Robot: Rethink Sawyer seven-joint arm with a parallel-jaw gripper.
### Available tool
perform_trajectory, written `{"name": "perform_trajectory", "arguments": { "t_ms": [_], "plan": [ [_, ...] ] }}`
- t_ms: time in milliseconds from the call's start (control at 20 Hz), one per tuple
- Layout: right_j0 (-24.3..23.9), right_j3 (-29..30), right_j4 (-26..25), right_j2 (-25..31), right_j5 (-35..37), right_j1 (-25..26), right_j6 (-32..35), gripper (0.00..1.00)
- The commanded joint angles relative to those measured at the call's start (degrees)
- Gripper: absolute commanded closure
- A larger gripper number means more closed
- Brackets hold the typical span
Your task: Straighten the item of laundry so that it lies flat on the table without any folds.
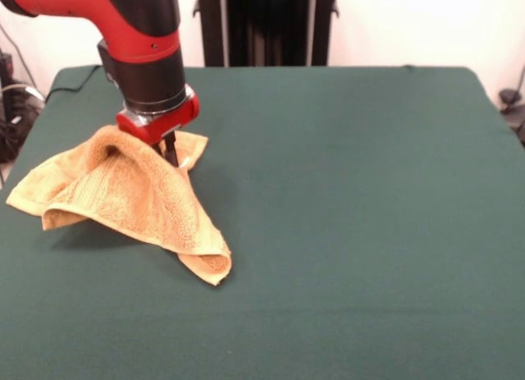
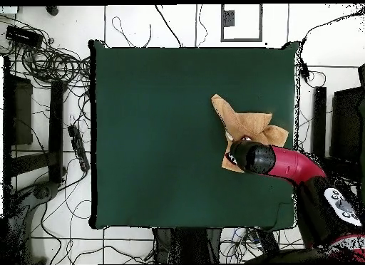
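There is one orange-tan towel (image 1: 123, 195), one green-covered table (image 1: 353, 208) and one red and black robot arm (image 1: 135, 35) carrying a single gripper (image 1: 170, 148). On the floor around the table lie many black cables (image 2: 53, 63), too tangled to count.

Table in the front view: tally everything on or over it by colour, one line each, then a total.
Orange-tan: 1, the towel, bunched and partly lifted.
Red and black: 1, the arm with its gripper at the towel's raised part.
Total: 2, on the dark green table.

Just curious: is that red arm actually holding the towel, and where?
Yes: the gripper pinches the towel at a raised fold near its middle, tenting it above the table.
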Motion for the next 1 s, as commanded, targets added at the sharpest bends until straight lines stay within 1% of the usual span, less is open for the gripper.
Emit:
{"name": "perform_trajectory", "arguments": {
  "t_ms": [50, 150, 350, 600, 1000],
  "plan": [
    [1.7, 2.9, -3.4, 1.5, -9.4, 7.4, 10.1, 1.0],
    [1.8, 4.6, -3.5, 0.6, -11.1, 6.9, 11.8, 1.0],
    [2.9, 4.8, -2.4, -0.8, -11.5, 6.7, 14.0, 1.0],
    [4.3, 7.6, -1.3, -3.6, -13.1, 4.7, 17.1, 1.0],
    [5.5, 10.1, 1.1, -6.9, -14.9, 4.5, 18.1, 1.0]
  ]
}}
